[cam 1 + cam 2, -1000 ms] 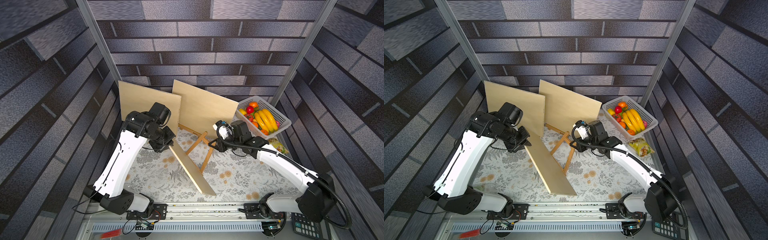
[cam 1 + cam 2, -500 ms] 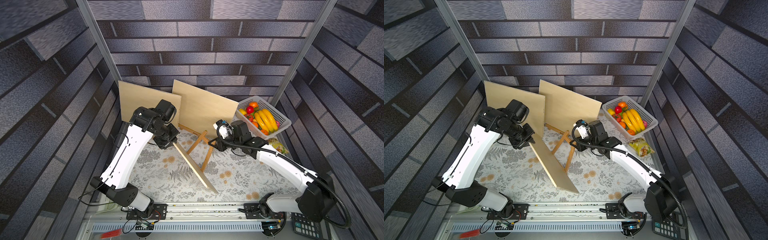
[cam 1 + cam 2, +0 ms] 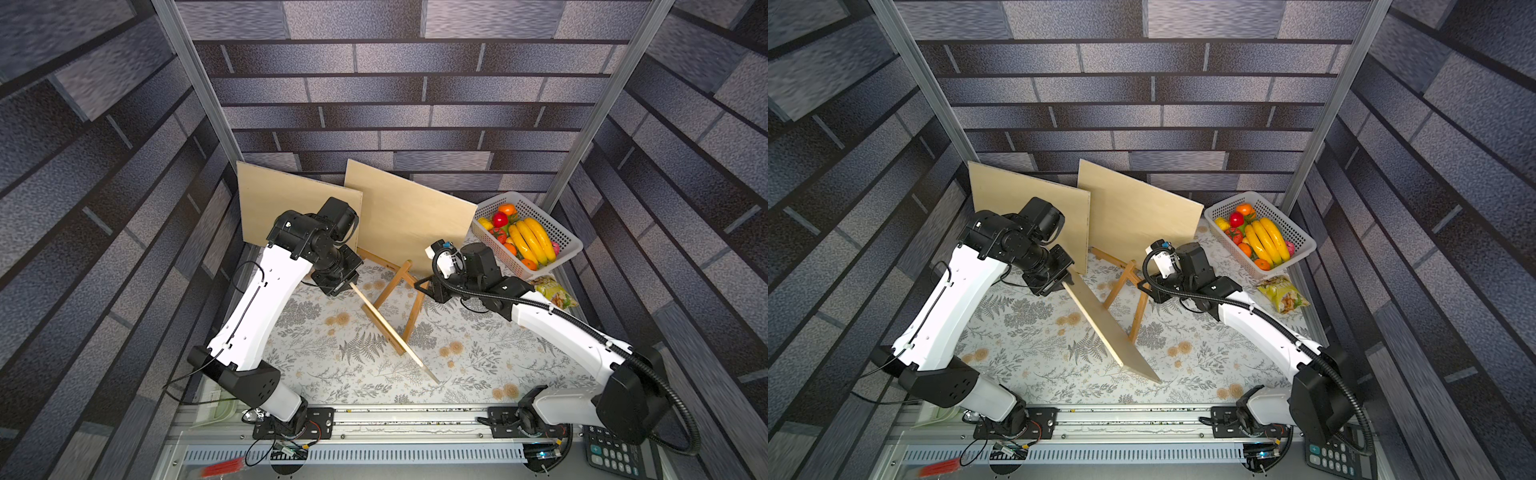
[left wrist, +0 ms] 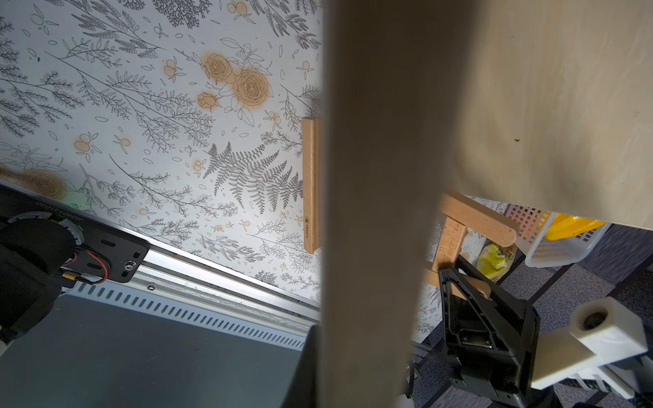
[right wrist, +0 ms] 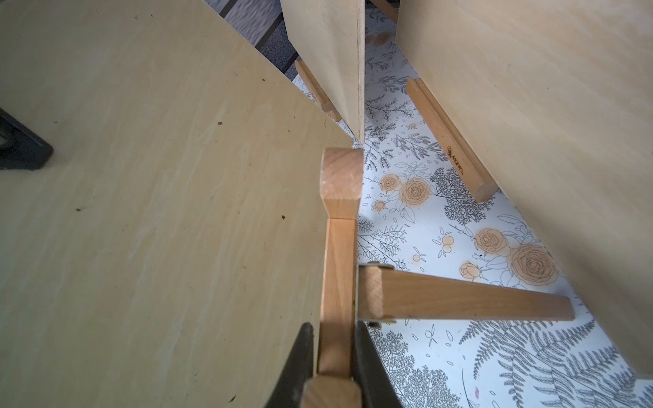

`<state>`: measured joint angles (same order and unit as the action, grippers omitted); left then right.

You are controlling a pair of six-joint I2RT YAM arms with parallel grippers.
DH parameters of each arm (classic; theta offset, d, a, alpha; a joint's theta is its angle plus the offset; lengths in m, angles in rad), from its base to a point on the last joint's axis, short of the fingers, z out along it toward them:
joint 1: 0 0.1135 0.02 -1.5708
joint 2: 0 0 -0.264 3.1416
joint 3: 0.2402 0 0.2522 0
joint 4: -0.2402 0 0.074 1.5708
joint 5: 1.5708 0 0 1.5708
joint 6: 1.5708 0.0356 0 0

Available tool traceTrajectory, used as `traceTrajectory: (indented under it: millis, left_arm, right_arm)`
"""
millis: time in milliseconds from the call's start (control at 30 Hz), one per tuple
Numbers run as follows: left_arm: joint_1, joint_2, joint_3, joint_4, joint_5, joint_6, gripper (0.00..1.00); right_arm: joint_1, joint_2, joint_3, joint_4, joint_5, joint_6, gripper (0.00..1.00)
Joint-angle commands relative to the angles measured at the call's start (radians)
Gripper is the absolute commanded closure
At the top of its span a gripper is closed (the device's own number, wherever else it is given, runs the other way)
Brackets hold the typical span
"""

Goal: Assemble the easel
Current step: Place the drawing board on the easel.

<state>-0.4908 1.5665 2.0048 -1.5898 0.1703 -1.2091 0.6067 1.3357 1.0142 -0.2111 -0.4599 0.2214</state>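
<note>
1. Counter (image 3: pixel 340 374): covered with a floral-print sheet and carrying all items below.

2. Back boards: two plywood boards lean against the rear wall, side by side. The left back board (image 3: pixel 282 208) overlaps the edge of the right back board (image 3: pixel 407 220) in both top views.

3. Held board (image 3: pixel 1108 332): a third plywood board, tilted on edge, running from the left gripper (image 3: pixel 1059 282) toward the front of the counter. The jaws are pressed together on its upper end. Its far corner sits low over the sheet; contact there cannot be confirmed. In a top view it appears nearly edge-on (image 3: pixel 395 332) and crosses in front of the easel legs. In the left wrist view it fills the centre (image 4: pixel 371 212).

4. Easel (image 3: pixel 413 316): a wooden frame standing on the counter between the two arms, in front of the right back board. The right gripper (image 5: pixel 334 328) has its jaws pinching the upright bar, just below the joint where the rear leg (image 5: pixel 459 300) branches off. The face of the held board lies just beside this bar.

5. Basket (image 3: pixel 569 249): white plastic, at the rear right corner, holding bananas (image 3: pixel 532 241) and other fruit.

6. Wooden strip (image 5: pixel 448 141): lies flat at the foot of the right back board.

7. Calculator (image 3: pixel 611 453): at the front right, off the sheet.

8. Snack bag (image 3: pixel 555 293): just in front of the basket.
</note>
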Motion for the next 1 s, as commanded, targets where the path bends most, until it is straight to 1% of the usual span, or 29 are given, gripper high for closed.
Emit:
traceTrajectory:
  millis: [0, 33, 67, 200, 300, 433, 500, 967]
  left_arm:
    - [-0.002, 0.074, 0.034, 0.017, 0.003, -0.010, 0.84]
    - [-0.003, 0.083, 0.046, 0.015, 0.004, -0.009, 0.78]
    - [-0.003, 0.088, 0.054, 0.013, 0.003, -0.007, 0.76]
    - [-0.005, 0.111, 0.080, 0.017, 0.002, -0.007, 0.75]
    - [-0.006, 0.129, 0.103, 0.024, 0.002, -0.006, 0.71]
    - [-0.014, 0.167, 0.146, 0.024, 0.002, -0.004, 0.71]
    - [-0.018, 0.181, 0.164, 0.024, 0.004, -0.004, 0.66]
    - [-0.029, 0.275, 0.265, 0.048, 0.010, 0.009, 0.65]
  right_arm:
    - [0.016, 0.030, -0.072, -0.146, -0.137, 0.034, 0.95]
    - [0.016, 0.028, -0.074, -0.145, -0.137, 0.034, 0.95]
    - [0.016, 0.028, -0.074, -0.145, -0.137, 0.033, 0.95]
    - [0.016, 0.026, -0.081, -0.143, -0.137, 0.035, 0.95]
    - [0.016, 0.025, -0.083, -0.146, -0.137, 0.030, 0.95]
    - [0.016, 0.023, -0.084, -0.152, -0.131, 0.021, 0.95]
    - [0.016, 0.026, -0.085, -0.152, -0.131, 0.019, 0.95]
    - [0.015, 0.023, -0.120, -0.139, -0.096, -0.007, 0.95]
